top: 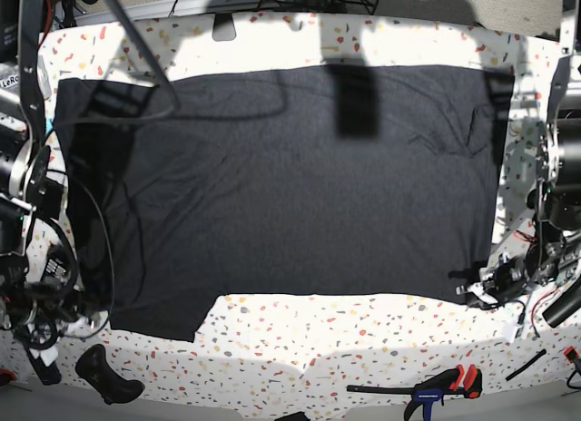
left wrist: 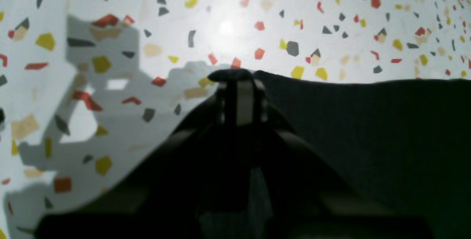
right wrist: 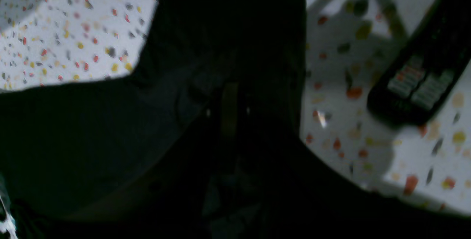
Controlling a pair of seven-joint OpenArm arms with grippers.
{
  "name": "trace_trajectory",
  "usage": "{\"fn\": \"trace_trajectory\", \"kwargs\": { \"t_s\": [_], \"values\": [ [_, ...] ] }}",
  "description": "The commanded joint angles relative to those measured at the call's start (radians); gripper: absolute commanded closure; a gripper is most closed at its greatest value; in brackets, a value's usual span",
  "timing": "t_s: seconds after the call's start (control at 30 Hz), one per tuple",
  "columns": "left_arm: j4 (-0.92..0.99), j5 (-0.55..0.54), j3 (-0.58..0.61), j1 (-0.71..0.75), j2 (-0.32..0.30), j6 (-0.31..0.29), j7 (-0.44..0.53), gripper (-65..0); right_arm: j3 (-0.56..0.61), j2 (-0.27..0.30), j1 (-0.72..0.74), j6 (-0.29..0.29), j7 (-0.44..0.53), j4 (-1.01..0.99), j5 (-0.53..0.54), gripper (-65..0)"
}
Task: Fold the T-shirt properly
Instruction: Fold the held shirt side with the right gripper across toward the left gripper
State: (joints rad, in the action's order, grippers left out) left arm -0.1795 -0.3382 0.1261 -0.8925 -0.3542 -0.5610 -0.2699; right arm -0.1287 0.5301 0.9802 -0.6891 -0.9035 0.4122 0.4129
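Left hand (left wrist: 239, 81) pinches T-shirt (top: 290, 185) edge on table (top: 363, 339).

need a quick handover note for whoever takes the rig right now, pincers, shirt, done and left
Left pincer: shut on the T-shirt's edge, at its near corner on the base view's right.
Right pincer: shut, with dark cloth all around it; a grip looks likely, but that view is too dark to be sure.
T-shirt: spread flat, plain side up, covering most of the speckled table.
Done: shirt laid out, edge pinched.
Left: every fold; none is visible yet.
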Motion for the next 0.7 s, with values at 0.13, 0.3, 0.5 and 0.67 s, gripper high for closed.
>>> {"fn": "trace_trajectory", "kwargs": {
  "t_s": [0.13, 0.3, 0.5, 0.67],
  "values": [
    [-0.024, -0.057, 0.0, -0.032, -0.029, -0.057, -0.114, 0.0, -0.002, 0.016, 0.036, -0.009, -0.018, 0.014, 0.017, 0.0],
    [-0.154, -0.251, 0.0, -0.004, -0.051, -0.057, -0.332, 0.0, -0.002, 0.016, 0.029, -0.009, -0.045, 0.014, 0.017, 0.0],
    [-0.428, -0.266, 0.0, 0.114, -0.1, -0.006, -0.397, 0.0, -0.002, 0.016, 0.024, -0.009, -0.039, 0.024, 0.017, 0.0],
    [-0.643, -0.265, 0.0, 0.254, -0.146, 0.023, -0.397, 0.0, -0.002, 0.016, -0.032, -0.009, -0.04, 0.142, 0.036, 0.0]
  ]
}}
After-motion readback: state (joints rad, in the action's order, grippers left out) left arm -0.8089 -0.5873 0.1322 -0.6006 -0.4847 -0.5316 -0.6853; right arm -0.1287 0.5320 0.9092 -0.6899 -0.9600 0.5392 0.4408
